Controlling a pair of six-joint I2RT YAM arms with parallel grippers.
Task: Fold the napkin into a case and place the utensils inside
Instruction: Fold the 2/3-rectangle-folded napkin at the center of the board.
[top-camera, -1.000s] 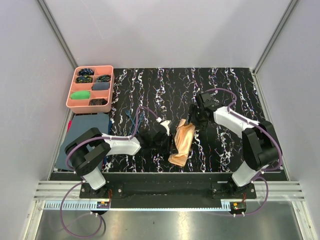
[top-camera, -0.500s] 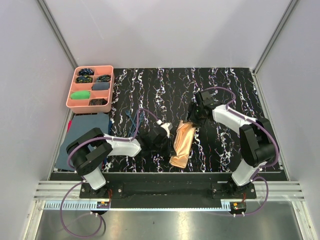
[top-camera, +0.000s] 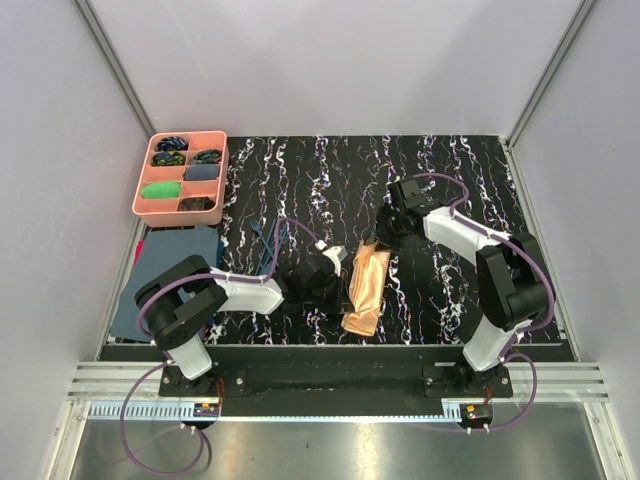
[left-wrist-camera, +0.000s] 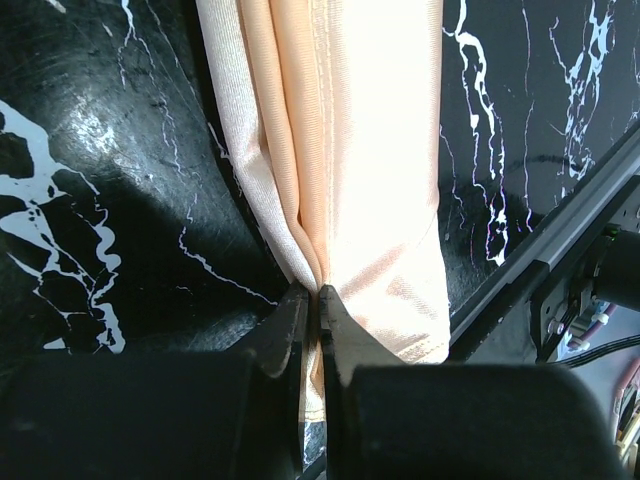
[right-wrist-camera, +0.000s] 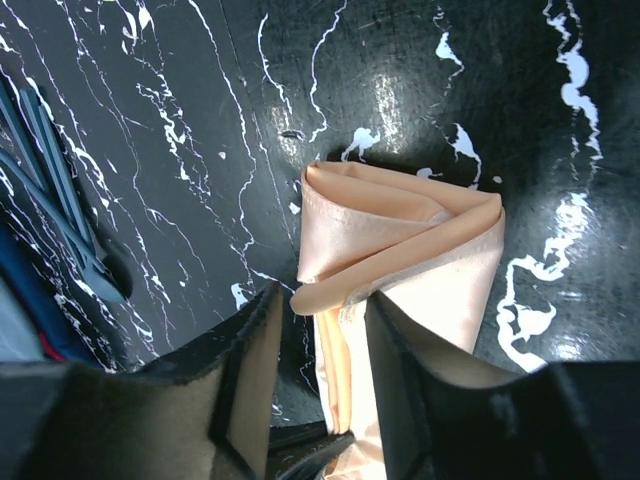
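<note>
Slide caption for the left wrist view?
Left gripper pinching a fold of the peach napkin on the marbled table.

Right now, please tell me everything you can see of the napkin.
The napkin is shiny peach-orange cloth, folded into a long narrow layered strip. It lies on the black marbled table, near the front edge between the arms. The left gripper pinches a fold on its left side; the open right gripper straddles a loose fold at its far end.
</note>
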